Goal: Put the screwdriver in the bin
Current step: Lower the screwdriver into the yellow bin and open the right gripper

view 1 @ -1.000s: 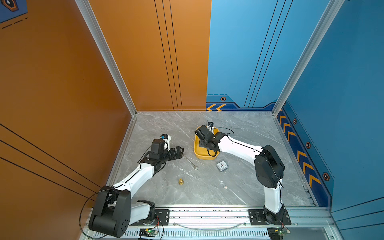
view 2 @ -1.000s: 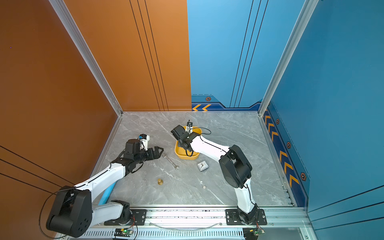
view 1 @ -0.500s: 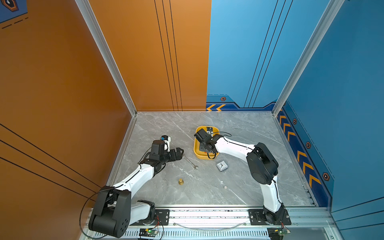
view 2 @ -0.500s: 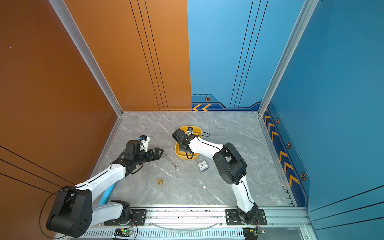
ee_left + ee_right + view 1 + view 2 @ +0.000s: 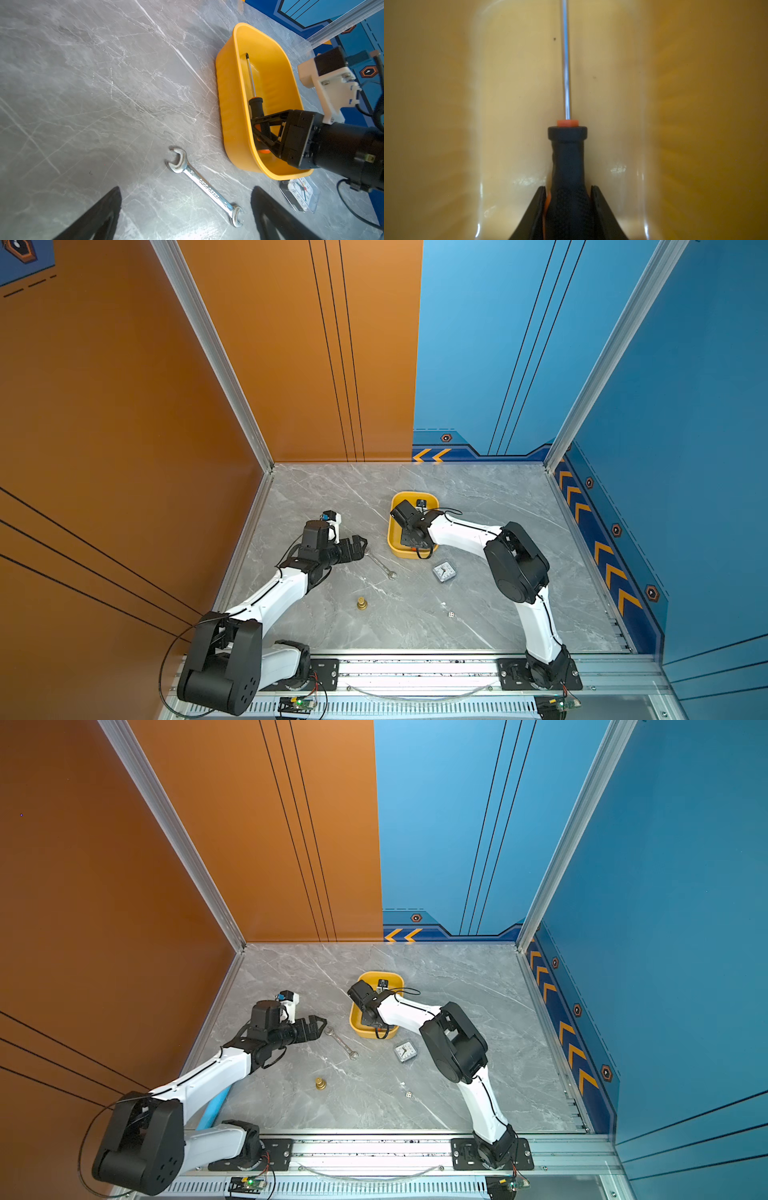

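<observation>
The right pincer (image 5: pixel 262 133) has come down inside the yellow bin (image 5: pixel 228 116) and its jaws have just begun to part, with slim gaps beside the handle of the screwdriver (image 5: pixel 256 107). The screwdriver lies lengthwise on the bin's floor, so the task looks almost done. The left pincer (image 5: pixel 356 546) hangs open near the wrench (image 5: pixel 204 187).

screwdriver (image 5: pixel 252 83) in bin (image 5: pixel 228 116), wrench (image 5: pixel 204 187) left of bin, clock (image 5: pixel 301 193) before bin
</observation>
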{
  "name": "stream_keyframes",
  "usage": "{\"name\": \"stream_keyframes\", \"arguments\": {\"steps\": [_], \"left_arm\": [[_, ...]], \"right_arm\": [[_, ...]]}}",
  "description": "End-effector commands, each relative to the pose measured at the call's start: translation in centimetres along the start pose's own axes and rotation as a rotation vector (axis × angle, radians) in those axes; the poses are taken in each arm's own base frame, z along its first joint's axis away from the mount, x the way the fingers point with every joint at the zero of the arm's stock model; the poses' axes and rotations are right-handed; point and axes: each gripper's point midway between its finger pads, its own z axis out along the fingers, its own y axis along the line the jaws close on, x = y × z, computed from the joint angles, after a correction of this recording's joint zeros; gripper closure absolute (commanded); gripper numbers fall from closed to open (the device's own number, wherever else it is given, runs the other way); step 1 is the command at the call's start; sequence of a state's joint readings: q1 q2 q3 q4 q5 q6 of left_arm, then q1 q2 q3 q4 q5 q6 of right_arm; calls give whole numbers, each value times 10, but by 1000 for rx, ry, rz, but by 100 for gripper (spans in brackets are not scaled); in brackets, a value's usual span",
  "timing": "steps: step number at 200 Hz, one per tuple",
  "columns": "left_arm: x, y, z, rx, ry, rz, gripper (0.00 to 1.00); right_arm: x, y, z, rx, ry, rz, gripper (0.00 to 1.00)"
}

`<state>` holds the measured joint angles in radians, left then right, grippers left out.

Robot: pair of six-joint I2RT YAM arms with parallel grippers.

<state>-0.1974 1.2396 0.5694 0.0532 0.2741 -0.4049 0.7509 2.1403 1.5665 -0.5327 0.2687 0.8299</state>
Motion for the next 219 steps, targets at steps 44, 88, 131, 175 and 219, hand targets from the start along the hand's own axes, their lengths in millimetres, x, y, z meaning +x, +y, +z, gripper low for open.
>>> {"name": "stream_keyframes", "arguments": {"steps": [44, 88, 131, 175, 219], "left_arm": [[3, 4, 0, -7, 17, 21, 2], [4, 4, 1, -4, 23, 21, 2], [4, 3, 0, -4, 25, 23, 2], [4, 4, 0, -8, 26, 27, 2], [1, 3, -1, -12, 26, 31, 2]], "right_arm": [[7, -9, 10, 33, 28, -6, 62], [6, -3, 7, 13, 34, -18, 48], [-3, -1, -9, -8, 20, -38, 39], [-22, 2, -50, -60, -5, -81, 26], [-36, 10, -97, -157, 13, -193, 21]]}}
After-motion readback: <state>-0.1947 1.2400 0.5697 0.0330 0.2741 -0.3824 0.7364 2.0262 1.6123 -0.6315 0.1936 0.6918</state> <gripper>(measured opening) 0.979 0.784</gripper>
